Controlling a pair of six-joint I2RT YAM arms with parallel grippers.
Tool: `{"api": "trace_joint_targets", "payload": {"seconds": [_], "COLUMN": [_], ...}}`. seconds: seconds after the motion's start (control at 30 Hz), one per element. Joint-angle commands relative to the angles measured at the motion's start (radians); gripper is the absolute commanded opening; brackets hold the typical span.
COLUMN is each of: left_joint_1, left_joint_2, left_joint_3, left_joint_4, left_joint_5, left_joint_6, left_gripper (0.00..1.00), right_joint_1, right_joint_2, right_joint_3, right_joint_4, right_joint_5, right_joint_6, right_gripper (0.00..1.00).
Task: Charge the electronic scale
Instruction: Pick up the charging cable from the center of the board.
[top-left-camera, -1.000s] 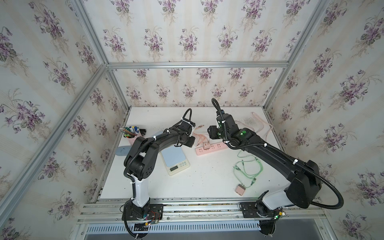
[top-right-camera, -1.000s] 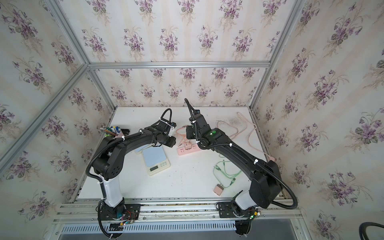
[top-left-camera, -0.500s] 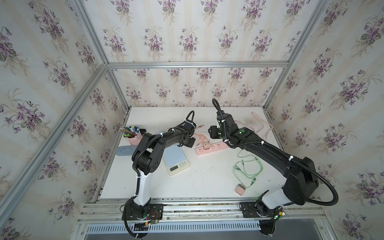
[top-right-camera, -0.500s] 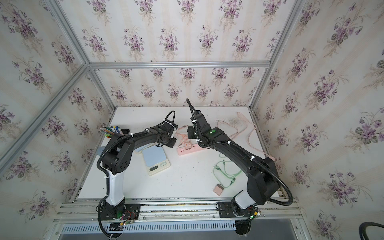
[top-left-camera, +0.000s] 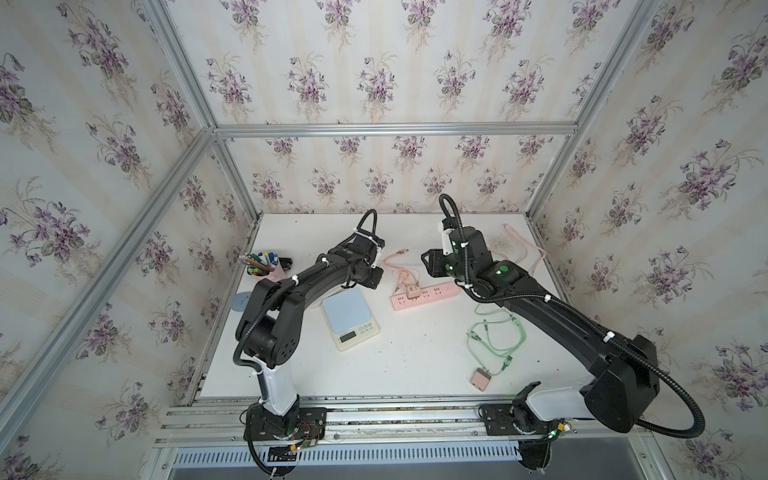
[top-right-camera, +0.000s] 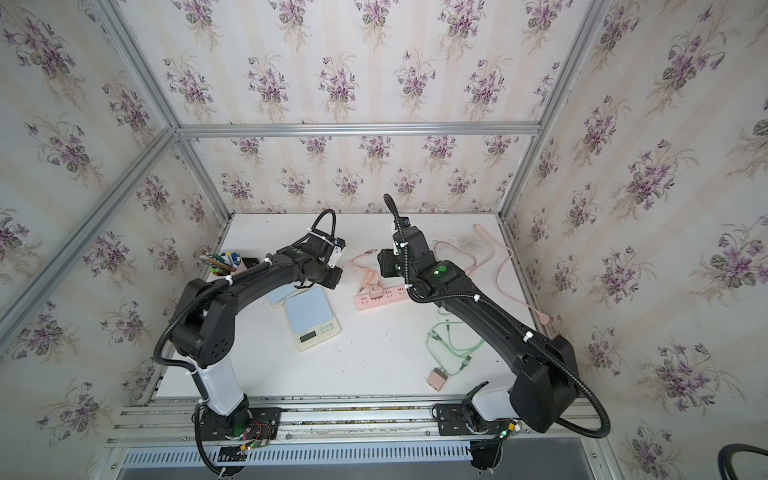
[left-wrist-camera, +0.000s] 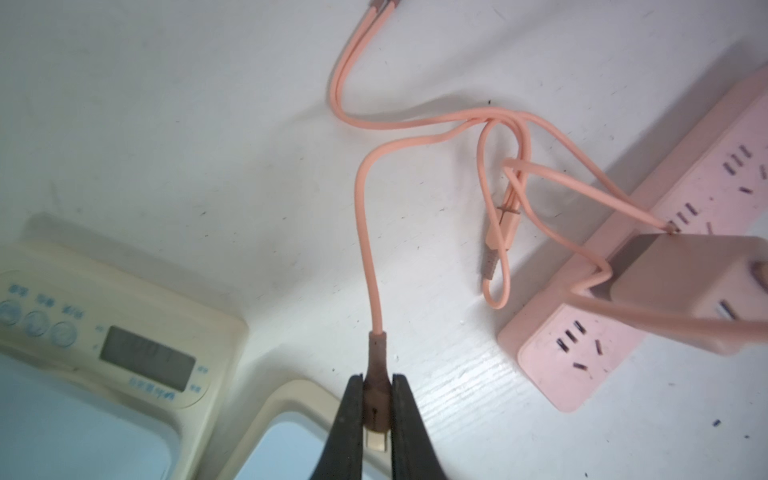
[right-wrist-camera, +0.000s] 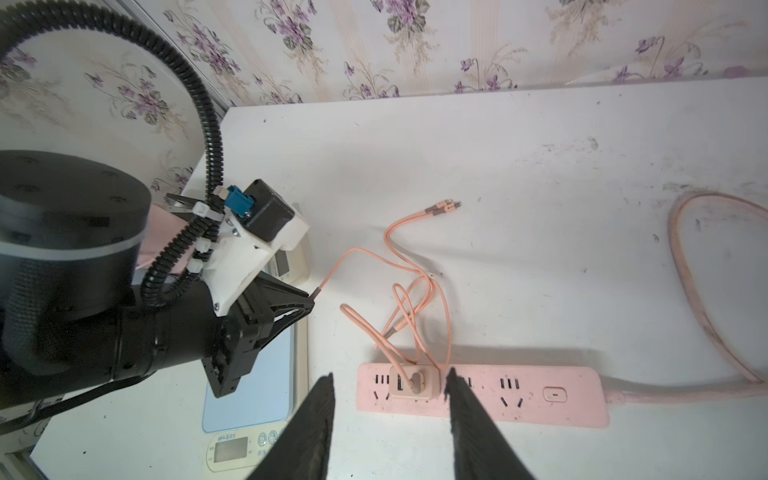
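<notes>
Cable (left-wrist-camera: 365, 232) is light and limp, so hold its stiff plug (left-wrist-camera: 376, 357): the left tool (left-wrist-camera: 377, 386) pinches it there, just beside the scale (top-left-camera: 351, 311). Right tool (right-wrist-camera: 390, 374), farther off, stands part-open, empty.

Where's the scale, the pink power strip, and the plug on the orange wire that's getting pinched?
electronic scale (top-left-camera: 348, 309): in a top view, blue weighing plate.
pink power strip (right-wrist-camera: 582, 399): right wrist view, cord end beside its switch.
cable plug (left-wrist-camera: 376, 353): left wrist view, brown sleeve.
</notes>
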Motion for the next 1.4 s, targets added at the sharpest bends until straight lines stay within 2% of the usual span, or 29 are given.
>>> {"api": "trace_joint_targets", "payload": {"seconds": [0.0,0.1,0.17,0.27,0.33,0.43,0.6,0.8,0.93,1.13,1.37], "left_joint_1": [0.042,0.069,0.076,0.078,0.081,0.084,0.086,0.092,0.094,0.097,0.1], "left_joint_2": [-0.07,-0.156,-0.21,-0.27,-0.301,-0.335,-0.344,-0.342,-0.33,-0.315,-0.314], "left_joint_3": [-0.019,-0.037,-0.045,-0.068,-0.09,-0.125,-0.137,-0.125,-0.112,-0.097,-0.097], "left_joint_4": [-0.059,-0.094,-0.118,-0.15,-0.159,-0.159,-0.16,-0.176,-0.205,-0.246,-0.268], "left_joint_5": [0.099,0.195,0.261,0.347,0.399,0.451,0.533,0.636,0.687,0.705,0.697], "left_joint_6": [0.011,0.036,0.066,0.093,0.111,0.14,0.178,0.229,0.256,0.279,0.298], "left_gripper": [0.0,0.0,0.0,0.0,0.0,0.0,0.0,0.0,0.0,0.0,0.0], "right_joint_1": [0.003,0.017,0.063,0.169,0.209,0.212,0.212,0.212,0.212,0.212,0.199], "right_joint_2": [-0.023,-0.043,-0.07,-0.113,-0.118,-0.094,-0.042,0.028,0.065,0.097,0.086], "right_joint_3": [0.013,0.03,0.004,-0.097,-0.148,-0.204,-0.316,-0.289,-0.244,-0.193,-0.209], "right_joint_4": [0.08,0.117,0.187,0.356,0.435,0.518,0.669,0.675,0.606,0.477,0.426], "right_joint_5": [-0.038,-0.13,-0.09,-0.021,-0.048,-0.139,-0.246,-0.277,-0.275,-0.278,-0.247], "right_joint_6": [-0.073,-0.212,-0.321,-0.585,-0.726,-0.85,-1.024,-1.137,-1.237,-1.321,-1.331], "right_gripper": [0.46,0.49,0.5,0.57,0.62,0.66,0.68,0.67,0.65,0.63,0.62]}}
